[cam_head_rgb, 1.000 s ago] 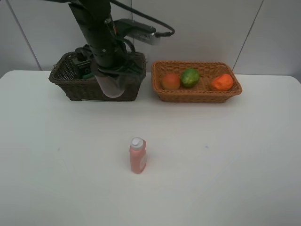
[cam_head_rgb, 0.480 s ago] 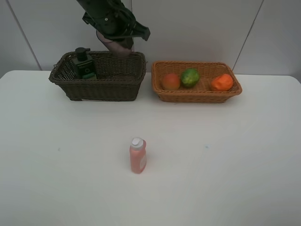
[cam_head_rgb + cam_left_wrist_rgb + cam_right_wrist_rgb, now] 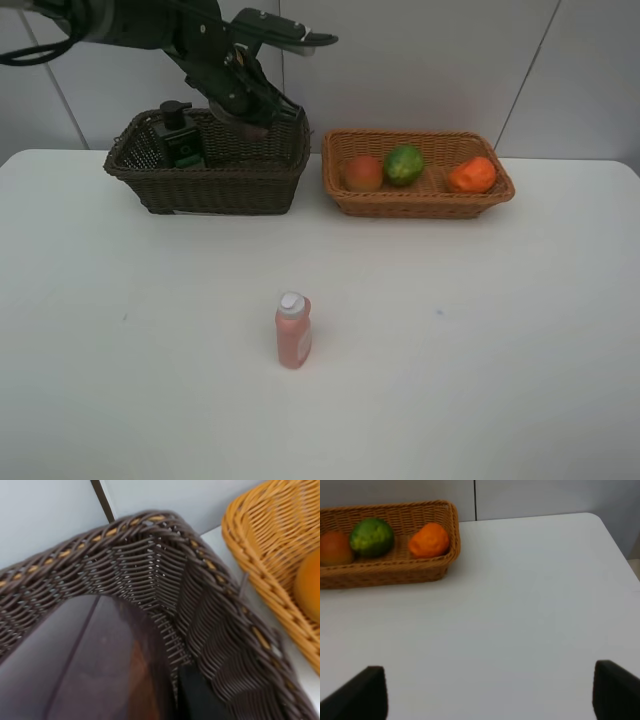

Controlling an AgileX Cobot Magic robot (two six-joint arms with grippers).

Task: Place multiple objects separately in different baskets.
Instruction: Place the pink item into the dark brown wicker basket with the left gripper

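Note:
My left gripper (image 3: pixel 240 106) hangs over the right end of the dark brown basket (image 3: pixel 150 185) and is shut on the translucent mauve cup (image 3: pixel 245 124). The left wrist view shows the cup (image 3: pixel 90 665) close up, against the basket's inner corner (image 3: pixel 165 565). A dark green pump bottle (image 3: pixel 180 135) stands at the basket's left end. The tan basket (image 3: pixel 420 205) holds a peach (image 3: pixel 363 173), a green fruit (image 3: pixel 404 164) and an orange (image 3: pixel 472 175). The pink bottle (image 3: pixel 293 331) stands upright mid-table. My right gripper (image 3: pixel 492 692) is open over bare table, with nothing between its fingers.
The two baskets stand side by side at the back of the white table (image 3: pixel 480 330), close to the wall. In the right wrist view the tan basket (image 3: pixel 395 572) lies far off and the table's right edge (image 3: pixel 620 550) is near.
The left arm raised the cup from in front of the dark basket to above it. It has now brought the cup down over the basket's right end. The right gripper has not moved.

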